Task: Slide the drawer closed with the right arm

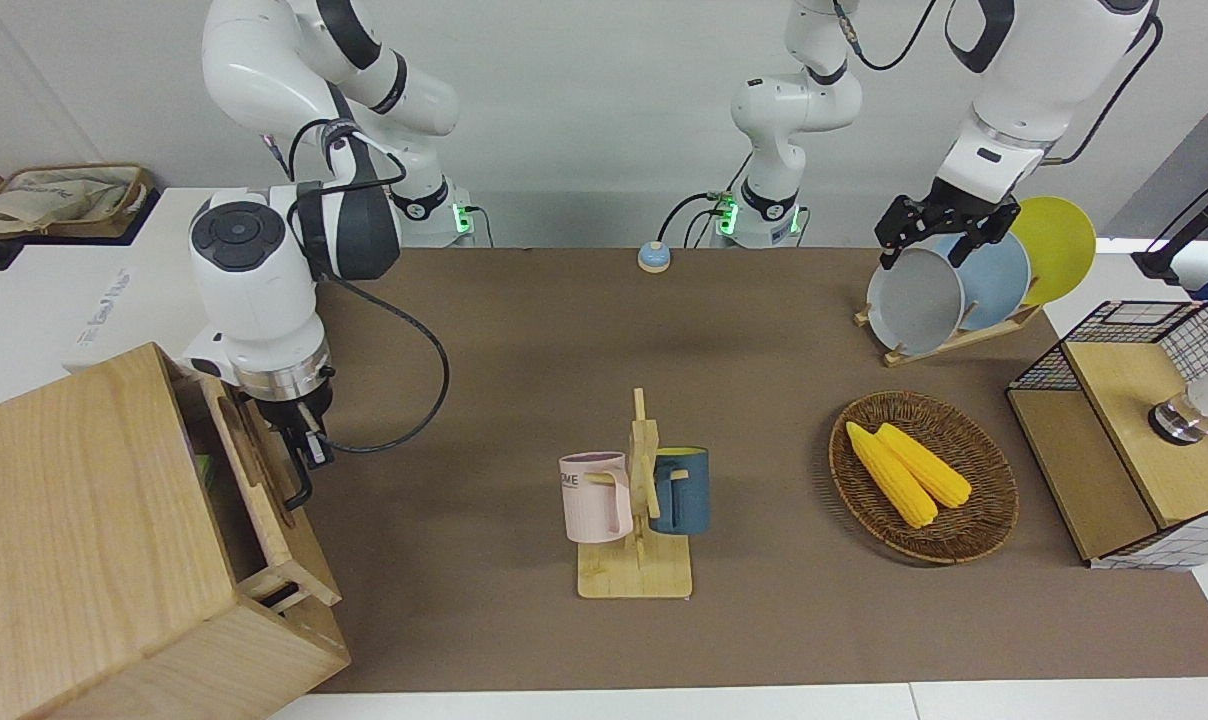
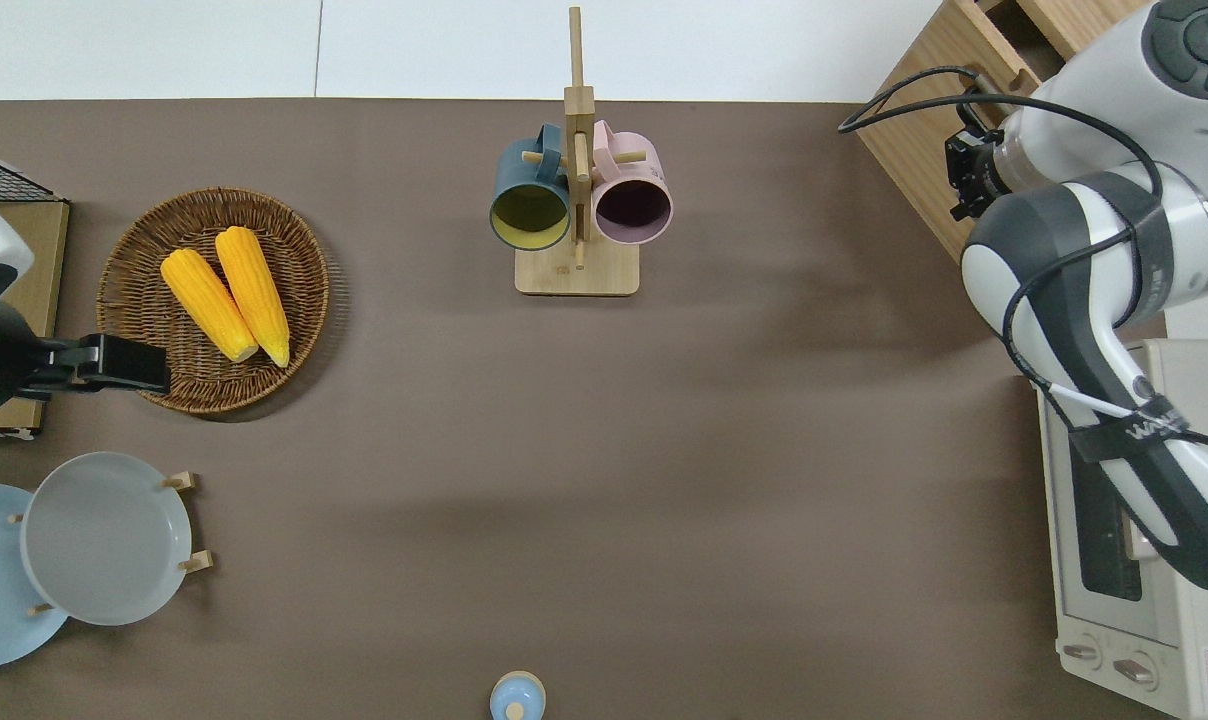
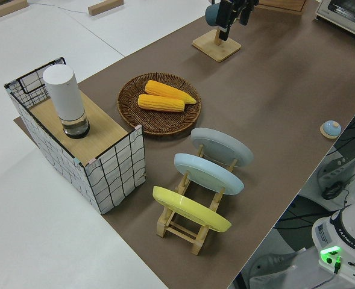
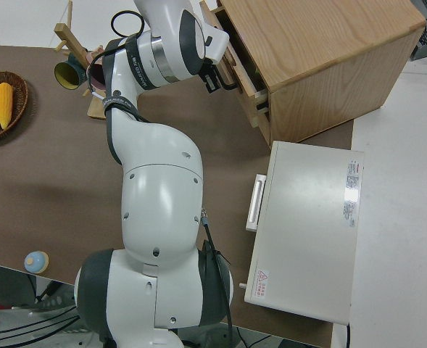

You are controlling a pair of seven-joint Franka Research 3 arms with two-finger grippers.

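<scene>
The drawer (image 1: 254, 470) is the upper one of the pale wooden cabinet (image 1: 74, 530) at the right arm's end of the table. It stands partly pulled out; a dark gap shows between its front panel and the cabinet top. The black loop handle (image 1: 299, 490) faces the table.

The right gripper (image 1: 304, 440) is at the drawer front, at the handle. Whether the jaws are closed on the handle or merely resting against it cannot be told from these views.

Procedure for the step in hand: push square to the front panel, along the drawer's line of travel. Apply force near the middle of the panel so the drawer does not skew and bind on its runners. Keep the looping black cable (image 1: 404, 380) clear of the gap. Closure is judged complete when the panel sits flush with the cabinet face.

A green item shows inside the drawer; it cannot be identified.

Other containers:
- The wicker basket (image 1: 974, 540) holds two corn cobs (image 1: 909, 470) lying side by side.
- The mug stand (image 1: 639, 540) carries a pink mug (image 1: 596, 497) and a dark blue mug (image 1: 682, 490).
- The plate rack (image 3: 186, 226) holds three plates on edge.
- The wire-grid box (image 3: 99, 162) bears a white cylinder (image 3: 65, 99) on its wooden top.

The left arm is parked; the left gripper (image 1: 939, 235) has its jaws spread.
</scene>
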